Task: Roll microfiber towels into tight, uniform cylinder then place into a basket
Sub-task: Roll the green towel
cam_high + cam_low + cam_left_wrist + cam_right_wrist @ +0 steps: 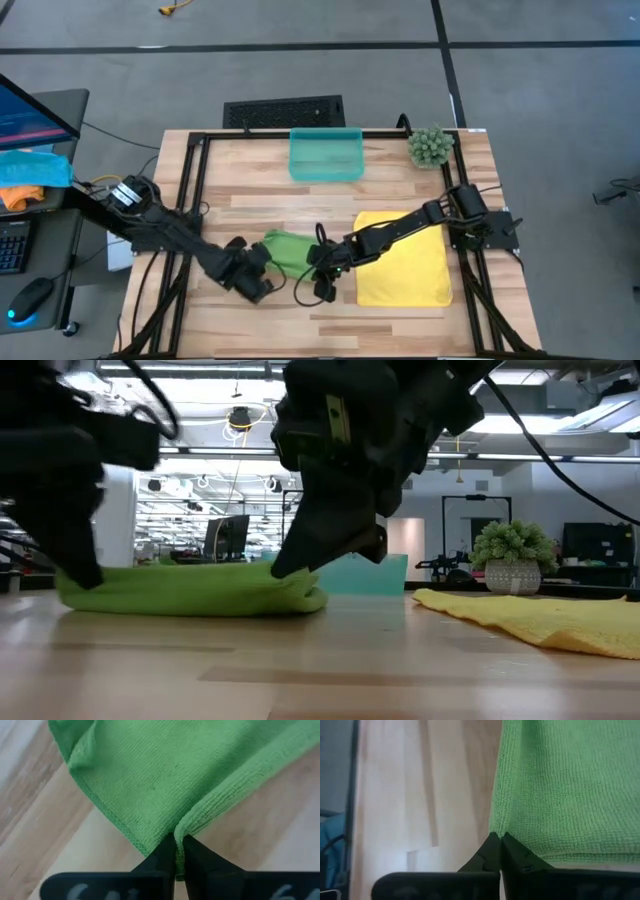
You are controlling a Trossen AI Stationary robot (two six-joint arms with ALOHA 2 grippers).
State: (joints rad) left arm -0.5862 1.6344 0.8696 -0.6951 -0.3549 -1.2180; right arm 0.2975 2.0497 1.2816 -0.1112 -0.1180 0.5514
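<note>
the green towel (pixel 287 250) lay on the pale wooden table (pixel 250 190), a soft looped-pile cloth with a stitched hem, folded into a low, flattish bundle. the left gripper (pixel 179 851) was at the end of that bundle farther from the yellow towel (pixel 405 262), its two dark tapered fingers pinched together on a folded edge of the green towel, where the hem doubled over into a rounded ridge. the right gripper (pixel 499 842) was at the bundle's other end, the one nearer the yellow towel, clenched on a corner of the green towel just where the woven edge met the bare wood. the yellow towel lay spread flat as a rectangle beside the green towel, slightly rumpled along its near edge. the basket (pixel 326 155), a translucent teal bin with low smooth walls, stood well beyond the green towel at the table's far edge, with a small spiky green plant (pixel 431 146) near it.
</note>
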